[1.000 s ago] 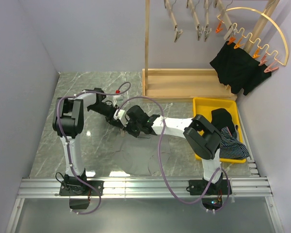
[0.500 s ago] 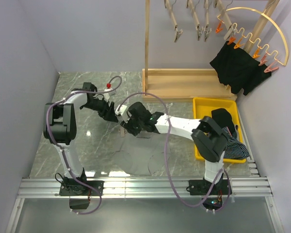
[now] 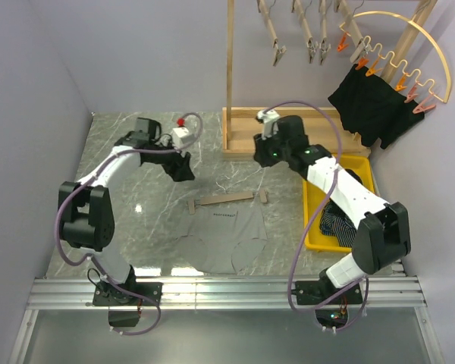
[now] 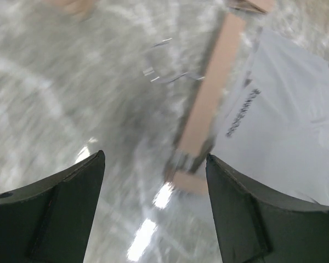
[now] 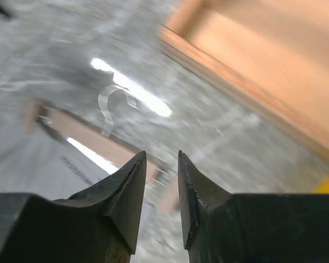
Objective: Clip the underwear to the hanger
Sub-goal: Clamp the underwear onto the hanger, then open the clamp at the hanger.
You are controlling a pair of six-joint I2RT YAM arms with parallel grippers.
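Note:
Grey underwear [image 3: 227, 241] lies flat on the marble table, and a wooden clip hanger [image 3: 226, 200] rests across its top edge. The hanger's metal hook [image 3: 224, 184] points toward the rack. My left gripper [image 3: 183, 168] hovers to the left of the hanger, wide open and empty. In the left wrist view the hanger bar [image 4: 208, 104] and underwear [image 4: 288, 120] lie ahead of the left gripper [image 4: 154, 159]. My right gripper [image 3: 267, 152] hangs above and behind the hanger's right end. In the right wrist view the right gripper [image 5: 162, 156] shows a narrow gap holding nothing, above the hanger [image 5: 88, 134].
A wooden rack base [image 3: 288, 130] stands at the back, with an upright post [image 3: 230, 61]. A yellow tray [image 3: 317, 163] holding more clothes sits at the right. Black underwear [image 3: 371, 106] hangs from a gold arched hanger [image 3: 421, 45]. Spare clip hangers [image 3: 273, 30] hang above.
Both grippers have left the hanger. The left rose and opened wider. The right opened and swung away to the back right, toward the rack.

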